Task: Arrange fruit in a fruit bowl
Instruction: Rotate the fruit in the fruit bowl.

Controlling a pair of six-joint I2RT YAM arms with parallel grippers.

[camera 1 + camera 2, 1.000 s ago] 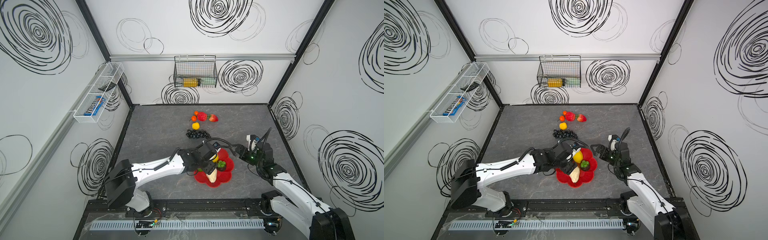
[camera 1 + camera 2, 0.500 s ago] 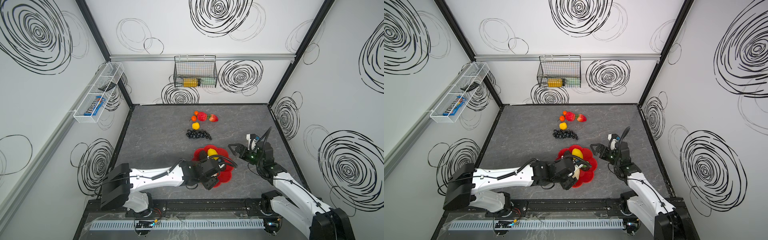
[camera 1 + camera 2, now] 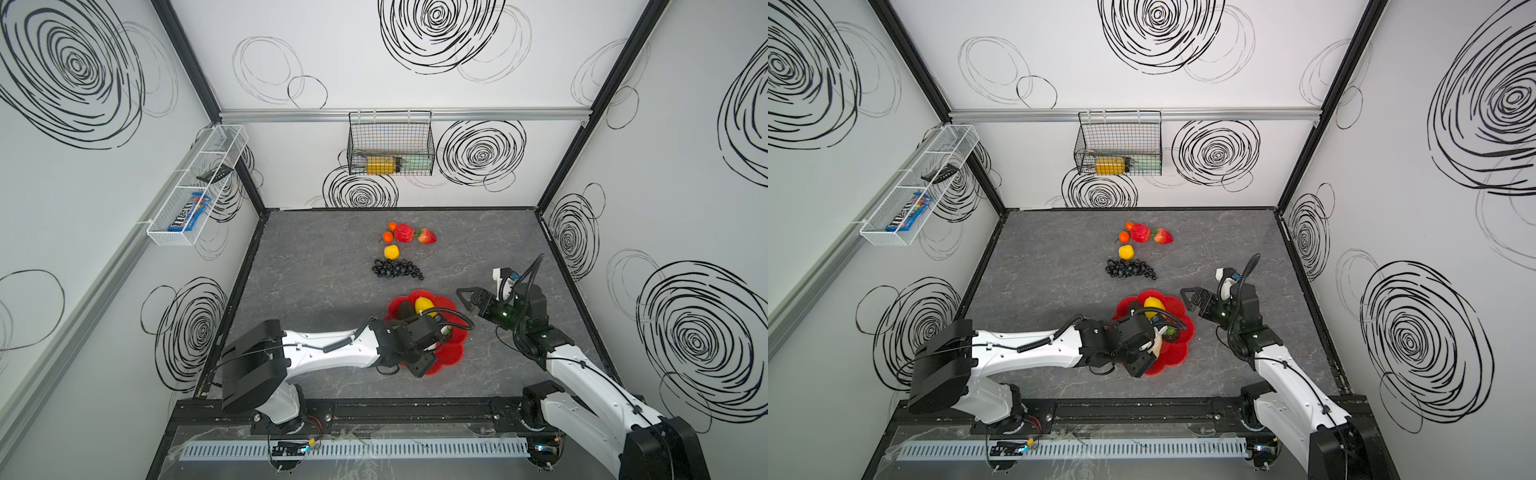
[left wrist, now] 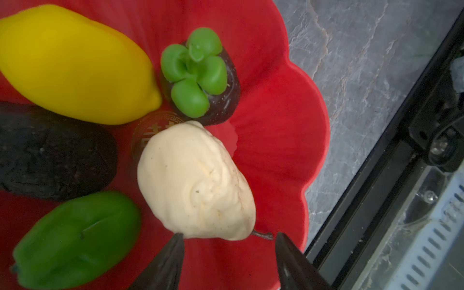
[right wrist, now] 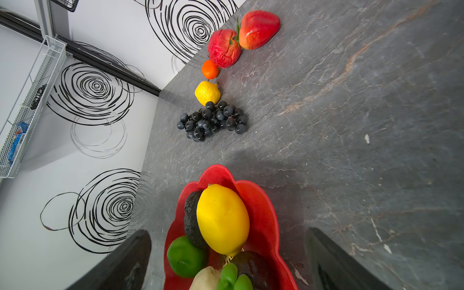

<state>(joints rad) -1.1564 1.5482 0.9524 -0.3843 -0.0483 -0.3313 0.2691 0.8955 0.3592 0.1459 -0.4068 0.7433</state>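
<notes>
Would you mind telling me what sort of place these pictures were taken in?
Probably a robot test cell: left arm and right arm on a black rail, walls printed with black spirals, and a grape bunch near a red bowl on the grey tabletop.

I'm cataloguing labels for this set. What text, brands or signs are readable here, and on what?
"m&m's": blue candy pack in the white wall basket.
Gold stamp in the red bowl: characters partly hidden, unreadable.
Yellow box in the black basket: too small.
</notes>
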